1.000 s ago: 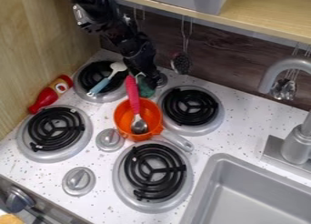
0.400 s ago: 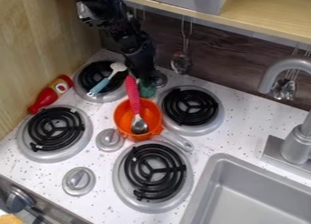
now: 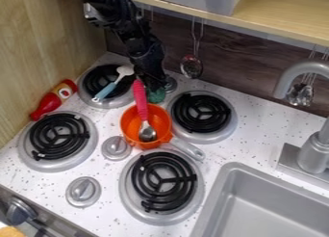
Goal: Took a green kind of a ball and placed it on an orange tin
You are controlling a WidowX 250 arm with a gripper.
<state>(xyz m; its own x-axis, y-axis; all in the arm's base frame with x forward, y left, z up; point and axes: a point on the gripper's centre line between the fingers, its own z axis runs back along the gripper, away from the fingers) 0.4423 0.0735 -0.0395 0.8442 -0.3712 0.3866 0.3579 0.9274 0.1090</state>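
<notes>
Red bottle (image 3: pixel 53 102): lying at the left wall, well apart from your work.
Blue spoon (image 3: pixel 108 90): across the back-left burner (image 3: pixel 85 85), white bowl end toward the gripper.
Pink-handled spoon (image 3: pixel 140 95): standing at a lean in the tin, handle rising just left of the ball; it's the thing you're likeliest to knock.
Orange tin (image 3: pixel 161 119): between the burners, directly on the camera side of the ball and near it. Its open top is your target, partly taken up by the spoon.
Gripper (image 3: pixel 153 88): hanging down behind the tin, right at the ball. You cannot tell how far open the jaws are, or whether they have hold of it.
Green ball (image 3: pixel 156 96): at the gripper's lower end, right of the pink handle and behind the tin's rim. Roughly round, so no long axis to line up; make sure of your grip, then lift clear of the rim and come toward the camera, keeping right of the handle.
Tin's handle (image 3: pixel 188 148): pointing toward the sink (image 3: pixel 221 192), away from that path.
</notes>
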